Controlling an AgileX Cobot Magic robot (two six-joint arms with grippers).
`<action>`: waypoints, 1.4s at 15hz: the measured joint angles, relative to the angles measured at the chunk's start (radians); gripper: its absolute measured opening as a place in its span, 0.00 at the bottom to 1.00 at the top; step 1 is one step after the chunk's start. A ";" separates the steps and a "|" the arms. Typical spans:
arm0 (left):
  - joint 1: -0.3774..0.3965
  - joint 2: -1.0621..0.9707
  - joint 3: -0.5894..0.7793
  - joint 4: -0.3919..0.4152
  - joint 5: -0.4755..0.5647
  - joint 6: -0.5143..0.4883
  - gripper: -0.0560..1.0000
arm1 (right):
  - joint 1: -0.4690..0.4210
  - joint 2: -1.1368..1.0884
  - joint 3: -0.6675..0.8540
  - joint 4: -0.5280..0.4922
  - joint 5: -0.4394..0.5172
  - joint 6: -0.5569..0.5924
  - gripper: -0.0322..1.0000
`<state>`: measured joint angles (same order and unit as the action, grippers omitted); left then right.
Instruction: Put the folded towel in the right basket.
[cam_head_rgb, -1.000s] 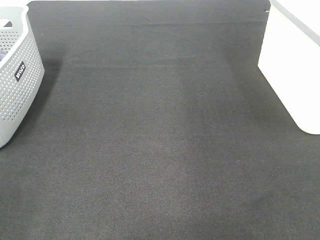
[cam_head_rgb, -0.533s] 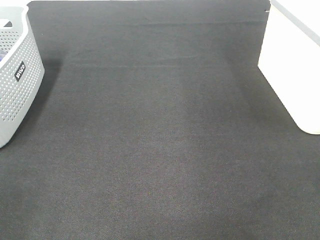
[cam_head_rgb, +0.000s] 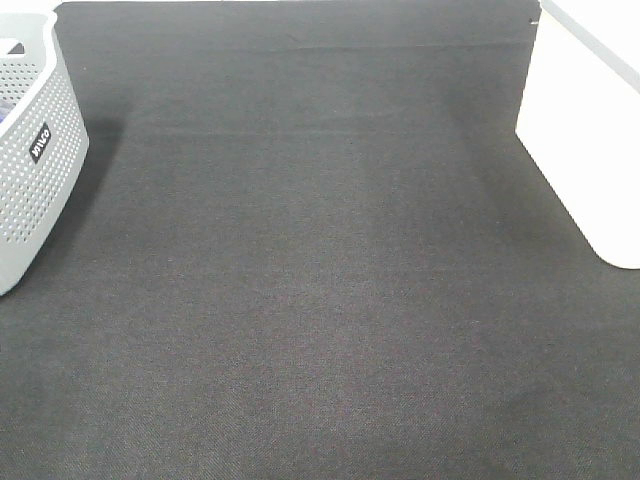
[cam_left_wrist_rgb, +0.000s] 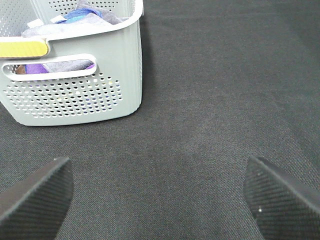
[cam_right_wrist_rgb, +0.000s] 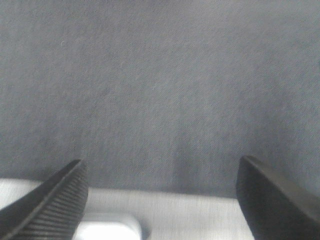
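Note:
No towel lies on the black cloth in the exterior high view. The grey perforated left basket (cam_head_rgb: 30, 160) holds folded grey, purple and blue cloths (cam_left_wrist_rgb: 75, 20), seen in the left wrist view. The white right basket (cam_head_rgb: 585, 150) stands at the right edge. Neither gripper shows in the exterior high view. My left gripper (cam_left_wrist_rgb: 160, 195) is open and empty over the cloth, a short way from the grey basket (cam_left_wrist_rgb: 75, 95). My right gripper (cam_right_wrist_rgb: 160, 192) is open and empty, with a white rim (cam_right_wrist_rgb: 200, 220) close under it.
A black cloth (cam_head_rgb: 320, 280) covers the table between the two baskets. The grey basket has a yellow pad (cam_left_wrist_rgb: 22, 48) on its handle rim.

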<state>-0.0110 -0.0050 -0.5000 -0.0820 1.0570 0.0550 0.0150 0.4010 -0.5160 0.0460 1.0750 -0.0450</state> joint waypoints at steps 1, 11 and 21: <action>0.000 0.000 0.000 0.000 0.000 0.000 0.88 | 0.000 -0.067 0.008 0.000 -0.003 0.000 0.77; 0.000 0.000 0.000 0.000 0.000 0.000 0.88 | 0.000 -0.397 0.013 0.000 -0.008 0.000 0.77; 0.000 0.000 0.000 0.000 0.000 0.000 0.88 | 0.000 -0.407 0.013 0.000 -0.008 0.001 0.77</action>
<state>-0.0110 -0.0050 -0.5000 -0.0820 1.0570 0.0550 0.0150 -0.0060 -0.5030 0.0460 1.0670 -0.0440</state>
